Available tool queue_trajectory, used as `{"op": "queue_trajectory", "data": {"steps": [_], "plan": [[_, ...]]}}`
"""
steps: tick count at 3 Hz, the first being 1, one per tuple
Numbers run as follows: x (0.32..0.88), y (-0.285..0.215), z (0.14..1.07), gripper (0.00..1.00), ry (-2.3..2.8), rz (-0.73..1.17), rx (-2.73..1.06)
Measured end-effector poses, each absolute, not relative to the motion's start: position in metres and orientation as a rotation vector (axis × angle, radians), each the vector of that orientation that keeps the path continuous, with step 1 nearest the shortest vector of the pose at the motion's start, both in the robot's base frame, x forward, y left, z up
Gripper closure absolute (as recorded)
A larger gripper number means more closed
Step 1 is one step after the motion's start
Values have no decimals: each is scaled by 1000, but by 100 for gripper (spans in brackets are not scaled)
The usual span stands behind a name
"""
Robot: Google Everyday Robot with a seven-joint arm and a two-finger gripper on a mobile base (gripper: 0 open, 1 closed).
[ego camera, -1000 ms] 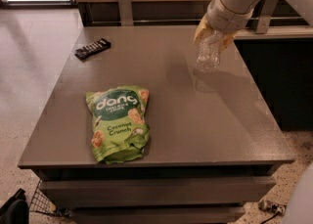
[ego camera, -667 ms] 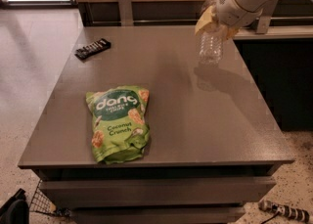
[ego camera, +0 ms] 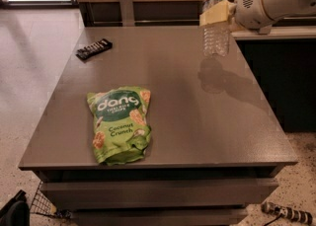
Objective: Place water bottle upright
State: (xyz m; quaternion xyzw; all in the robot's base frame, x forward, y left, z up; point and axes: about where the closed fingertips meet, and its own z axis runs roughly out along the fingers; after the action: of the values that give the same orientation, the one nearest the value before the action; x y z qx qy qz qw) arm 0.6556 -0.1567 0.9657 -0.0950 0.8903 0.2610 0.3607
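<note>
The water bottle (ego camera: 216, 32) is clear ribbed plastic with a white cap. It stands upright at the far right of the grey table (ego camera: 168, 96), its base on or just above the top; I cannot tell which. My gripper (ego camera: 216, 14) reaches in from the right, and its pale yellow fingers (ego camera: 213, 15) are shut around the bottle's upper body. The white arm runs off the right edge of the view.
A green Dang snack bag (ego camera: 120, 124) lies flat at the front left of the table. A dark snack bar (ego camera: 94, 49) lies at the far left corner. A dark counter (ego camera: 276, 72) stands right of the table. A wooden wall runs behind.
The bottle has swung from tilted, cap toward the arm, to upright. The gripper has turned with it and the arm has drawn back to the right.
</note>
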Motion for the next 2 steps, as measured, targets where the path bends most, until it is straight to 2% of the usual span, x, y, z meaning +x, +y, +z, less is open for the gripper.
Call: {"op": "queue_trajectory", "data": {"steps": [2], "plan": [[628, -151, 968, 100, 2091, 629, -541]]}}
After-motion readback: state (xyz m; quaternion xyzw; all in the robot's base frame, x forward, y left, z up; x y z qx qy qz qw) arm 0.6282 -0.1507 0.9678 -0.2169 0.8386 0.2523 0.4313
